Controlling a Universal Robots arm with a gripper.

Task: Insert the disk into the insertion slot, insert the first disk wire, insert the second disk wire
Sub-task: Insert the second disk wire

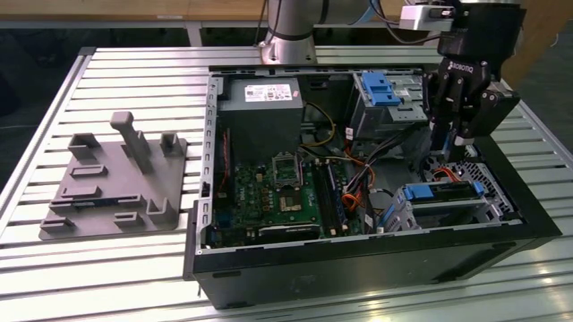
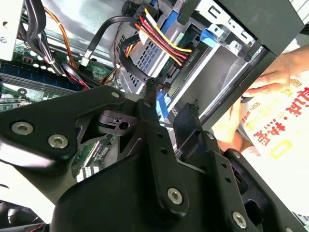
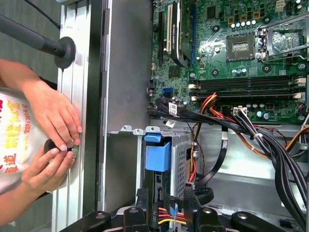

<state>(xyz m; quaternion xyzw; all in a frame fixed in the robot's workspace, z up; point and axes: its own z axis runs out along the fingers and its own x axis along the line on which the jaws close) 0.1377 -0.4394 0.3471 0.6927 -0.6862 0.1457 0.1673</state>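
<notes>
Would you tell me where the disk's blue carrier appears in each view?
Exterior view: the blue carrier sits in the insertion slot, at the exterior view's right.
First wrist view: the big blue block beside the grey case wall.
Second wrist view: the blue strip beside the red-and-yellow wires.
Shared landmark: the green motherboard.

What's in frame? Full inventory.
table: 1, silver slatted, under everything
computer case: 1, black, on table
fixture: 1, grey, exterior view's left of case
motherboard: 1, green, case floor
power supply: 1, grey, beyond motherboard
insertion slot: 1, silver perforated, case's exterior-view right
disk: 1, silver, blue carrier, in insertion slot
tall cage: 1, silver, blue latch, beyond slot
wire bundle: 1, red-yellow-black, near disk
hands: 2, person's, on table outside case
arm: 1, silver, behind case
pincer: 1, black, over disk
</notes>
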